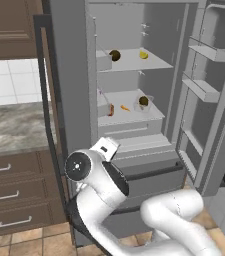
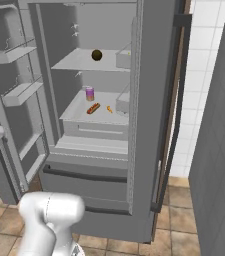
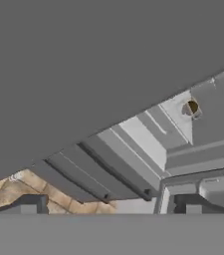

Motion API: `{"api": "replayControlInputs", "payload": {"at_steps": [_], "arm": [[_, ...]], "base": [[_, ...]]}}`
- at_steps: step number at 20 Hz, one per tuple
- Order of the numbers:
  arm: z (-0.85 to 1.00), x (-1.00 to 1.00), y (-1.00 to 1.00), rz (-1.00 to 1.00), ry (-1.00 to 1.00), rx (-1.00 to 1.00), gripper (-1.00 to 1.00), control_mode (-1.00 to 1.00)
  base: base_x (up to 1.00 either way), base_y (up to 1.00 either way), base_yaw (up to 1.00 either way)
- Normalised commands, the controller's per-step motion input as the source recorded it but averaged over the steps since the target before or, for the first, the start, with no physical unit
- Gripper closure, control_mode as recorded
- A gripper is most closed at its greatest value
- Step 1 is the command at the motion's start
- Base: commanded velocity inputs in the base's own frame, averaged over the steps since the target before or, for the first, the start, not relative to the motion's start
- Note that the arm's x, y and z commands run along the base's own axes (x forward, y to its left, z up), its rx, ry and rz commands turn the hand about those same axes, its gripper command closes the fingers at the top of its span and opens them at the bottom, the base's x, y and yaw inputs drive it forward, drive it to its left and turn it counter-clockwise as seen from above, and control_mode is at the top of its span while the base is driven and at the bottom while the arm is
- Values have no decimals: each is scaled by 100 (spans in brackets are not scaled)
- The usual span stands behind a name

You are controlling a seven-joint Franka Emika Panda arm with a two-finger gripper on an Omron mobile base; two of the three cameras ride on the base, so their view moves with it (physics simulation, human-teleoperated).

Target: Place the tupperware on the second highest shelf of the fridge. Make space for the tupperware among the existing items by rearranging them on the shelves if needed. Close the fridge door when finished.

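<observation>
The fridge (image 1: 70, 75) stands open, its inside lit. The tupperware (image 1: 143, 103), a small grey container with a brown lump inside, rests at the right of the second highest shelf (image 1: 134, 117), the lower of the two shelves that show. A red sausage (image 1: 110, 110) and an orange carrot (image 1: 125, 107) lie to its left. On the shelf above sit a dark round lump (image 1: 115, 55) and a yellow piece (image 1: 143, 55). My gripper (image 3: 111, 206) is open and holds nothing, close by the outer side of the left fridge door. In the hand view the tupperware (image 3: 192, 107) is small and far off.
The open door (image 1: 209, 90) with its bins juts out at the right. Drawer fronts (image 1: 149, 170) run below the shelves. A counter with wooden drawers (image 1: 14, 195) is at the left. A small pinkish can (image 2: 89, 93) stands behind the sausage (image 2: 93, 108).
</observation>
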Motion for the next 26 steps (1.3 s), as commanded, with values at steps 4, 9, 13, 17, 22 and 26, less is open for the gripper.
{"api": "replayControlInputs", "payload": {"at_steps": [4,9,13,17,22,26], "arm": [[-2,0,100,8,0,-39,-100,-100],[-4,14,100,3,3,-40,-100,-100],[-9,29,100,0,4,-36,-100,-100],[-6,29,100,0,1,-32,-100,-100],[-14,8,98,-2,0,-30,-100,-100],[-26,39,41,-7,0,-15,-100,-100]], "base": [[0,0,0],[0,0,0],[0,0,0],[0,0,0],[0,0,0],[0,0,0]]}}
